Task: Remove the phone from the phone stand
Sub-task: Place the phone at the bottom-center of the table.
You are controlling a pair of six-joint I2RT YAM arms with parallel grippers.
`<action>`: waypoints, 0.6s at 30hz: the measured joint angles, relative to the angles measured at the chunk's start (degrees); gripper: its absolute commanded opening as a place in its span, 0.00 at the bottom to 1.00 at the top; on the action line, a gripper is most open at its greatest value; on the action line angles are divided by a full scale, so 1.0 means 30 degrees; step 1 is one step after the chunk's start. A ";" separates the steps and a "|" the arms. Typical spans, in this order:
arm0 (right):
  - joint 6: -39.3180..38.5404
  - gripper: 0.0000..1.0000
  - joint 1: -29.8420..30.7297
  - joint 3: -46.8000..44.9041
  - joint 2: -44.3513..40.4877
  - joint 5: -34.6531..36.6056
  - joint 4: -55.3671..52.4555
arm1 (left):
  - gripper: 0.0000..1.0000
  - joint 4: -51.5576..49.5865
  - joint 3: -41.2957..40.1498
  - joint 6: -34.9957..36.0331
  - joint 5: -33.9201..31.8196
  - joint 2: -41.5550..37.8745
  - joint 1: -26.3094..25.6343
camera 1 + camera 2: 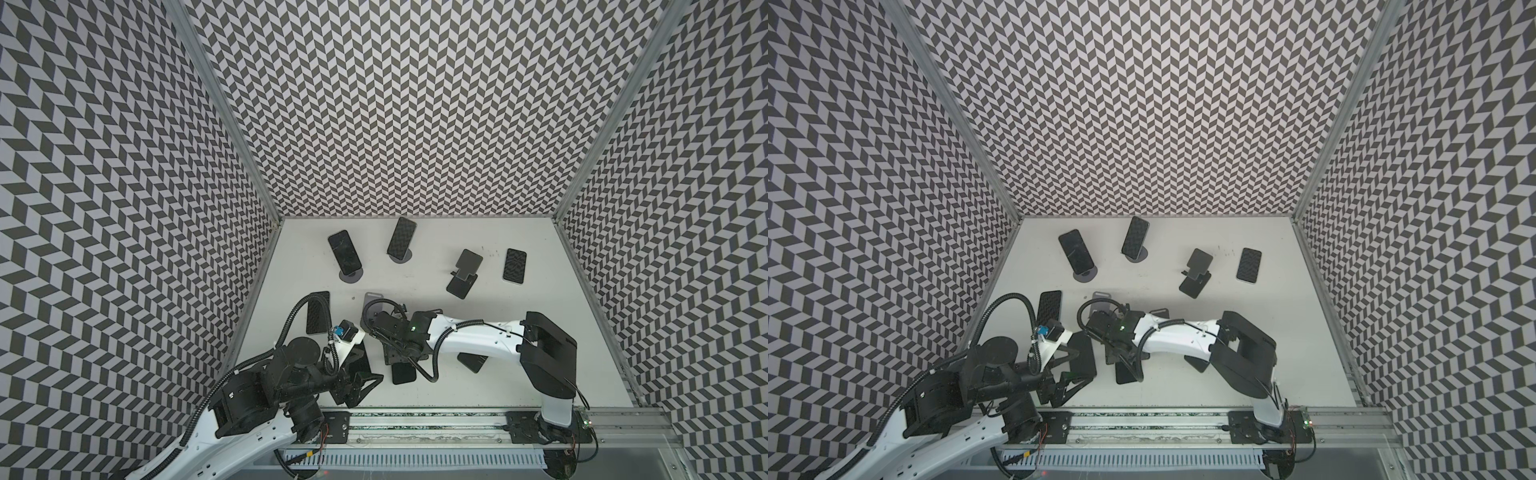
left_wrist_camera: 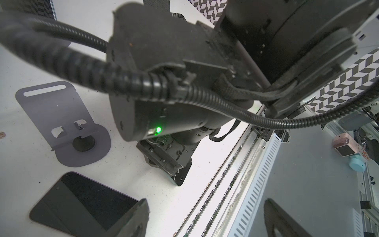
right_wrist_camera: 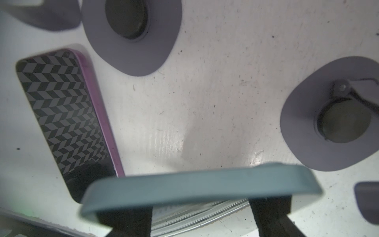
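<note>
My right gripper (image 1: 401, 357) (image 3: 199, 203) is shut on a phone with a teal-grey edge (image 3: 201, 184), gripping it across its width; from above, its dark screen (image 1: 404, 373) shows below the wrist. Whether the phone touches the table I cannot tell. The grey phone stand (image 2: 61, 123) stands empty just beyond that arm, its round base (image 3: 328, 127) in the right wrist view and partly behind a cable in a top view (image 1: 372, 300). My left gripper (image 1: 365, 390) (image 2: 205, 225) is open and holds nothing. It hovers beside a dark phone (image 2: 82, 203) lying flat.
At the back, two phones lean on stands (image 1: 345, 255) (image 1: 402, 237). An empty black stand (image 1: 463, 274) and a flat phone (image 1: 514, 266) lie at the right. A purple-edged phone (image 3: 65, 119) lies flat at the left, and another phone (image 1: 471, 361) lies under the right arm. The rail (image 1: 415, 419) runs along the front.
</note>
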 measured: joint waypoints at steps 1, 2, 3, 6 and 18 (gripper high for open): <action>-0.0007 0.56 -0.0058 0.0131 0.0124 -0.0029 -0.0058 | 0.88 -0.0007 0.0000 -0.0007 0.0000 0.0000 0.0000; 0.0000 0.55 -0.0117 0.0248 0.0233 -0.0051 -0.0131 | 0.88 -0.0007 0.0000 -0.0007 0.0000 0.0000 0.0000; 0.0007 0.56 -0.0138 0.0335 0.0335 -0.0073 -0.0160 | 0.88 -0.0007 0.0000 -0.0007 0.0000 0.0000 0.0000; 0.0087 0.56 -0.0240 0.0401 0.0495 -0.0138 -0.0204 | 0.88 0.0000 0.0000 -0.0007 0.0000 0.0000 0.0000; 0.0386 0.61 -0.0364 0.0576 0.0816 -0.0131 -0.0401 | 0.88 -0.0007 0.0000 -0.0007 0.0073 0.0000 0.0000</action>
